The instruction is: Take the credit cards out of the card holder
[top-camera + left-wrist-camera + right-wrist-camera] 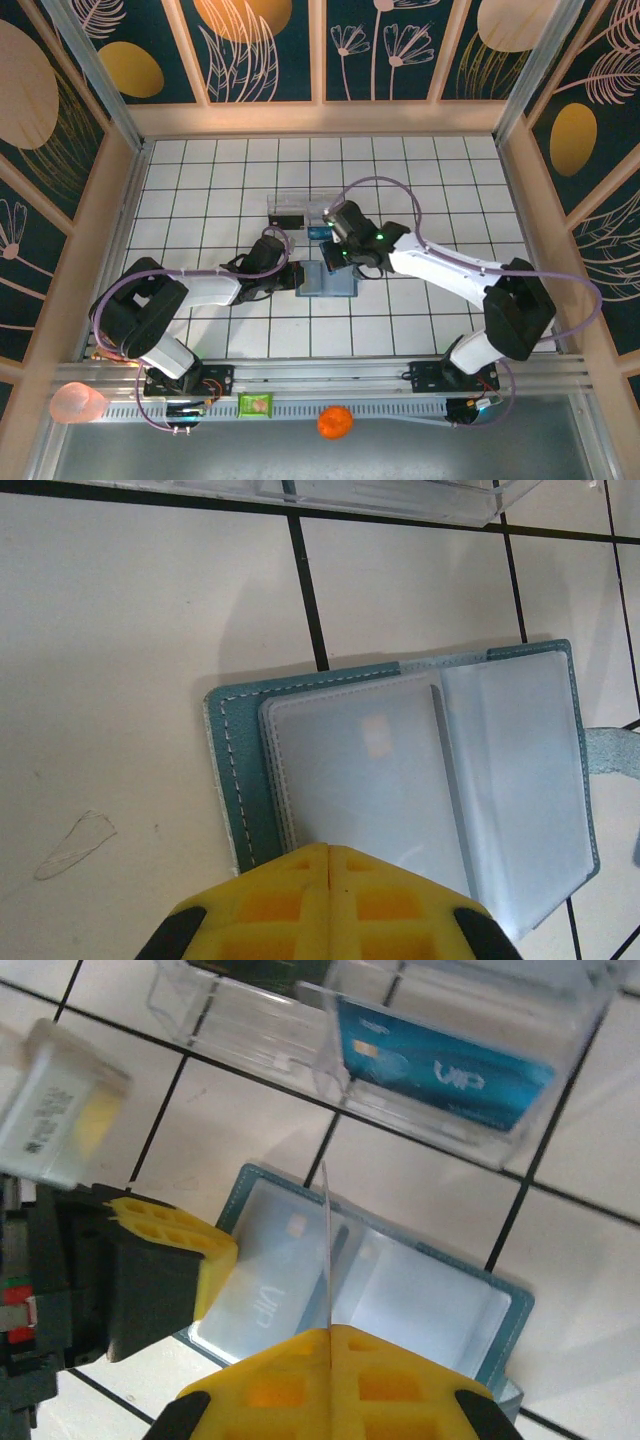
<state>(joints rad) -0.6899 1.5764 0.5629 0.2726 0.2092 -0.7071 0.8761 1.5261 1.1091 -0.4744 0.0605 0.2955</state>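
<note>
Lab-style robot test booth (floral wall panels (pixel 265 50), gridded white table (pixel 200 190), aluminium rail (pixel 330 372)).

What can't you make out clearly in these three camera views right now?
- Right wrist: the thin sheet pinched by the right tool stands edge-on; card or sleeve leaf, unclear.
- Both wrist views: frosted sleeves blur the credit cards in the card holder; count unclear.
- Left wrist: the bottom edge cuts off the left tool; what lies under it is hidden.
</note>
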